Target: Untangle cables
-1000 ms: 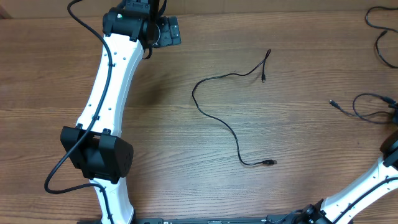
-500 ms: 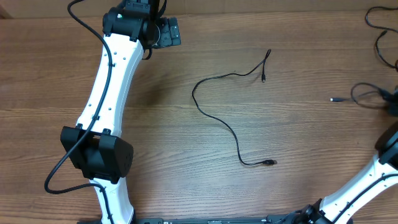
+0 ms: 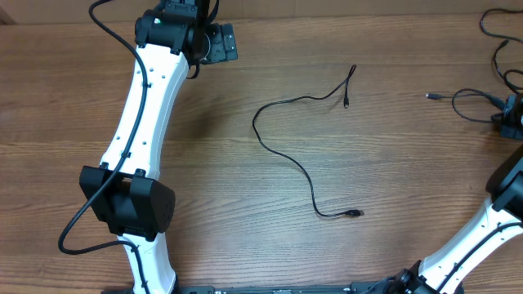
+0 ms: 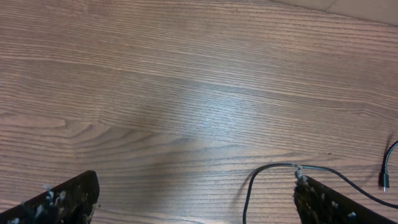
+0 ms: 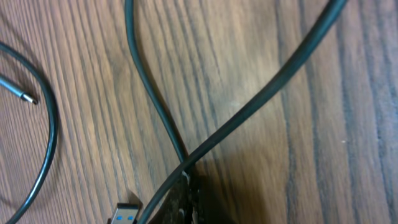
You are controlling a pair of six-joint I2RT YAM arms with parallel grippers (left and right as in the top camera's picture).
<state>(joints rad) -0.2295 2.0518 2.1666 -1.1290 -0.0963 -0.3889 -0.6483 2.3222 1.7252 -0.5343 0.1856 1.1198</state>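
Note:
A thin black cable [image 3: 282,155] lies loose in the middle of the table, one plug [image 3: 346,104] at the far end and one [image 3: 356,213] near the front. Part of it shows in the left wrist view [image 4: 273,168]. My left gripper [image 3: 219,41] is open and empty at the far left of the table, away from the cable [image 4: 193,202]. My right gripper [image 3: 508,114] is at the right edge, shut on a second black cable [image 3: 466,92] whose free tip [image 3: 427,95] points left. The right wrist view shows the jaws [image 5: 189,193] pinching that cable [image 5: 249,106].
More black cables [image 3: 494,37] lie at the far right corner. A blue-tongued USB plug [image 5: 124,213] and a thin cable loop [image 5: 50,124] lie close beside the right gripper. The table is brown wood.
My right gripper has moved towards the far side of the table, dragging its cable. The cable's free tip has shifted away and slightly left. The middle cable and left arm have not moved.

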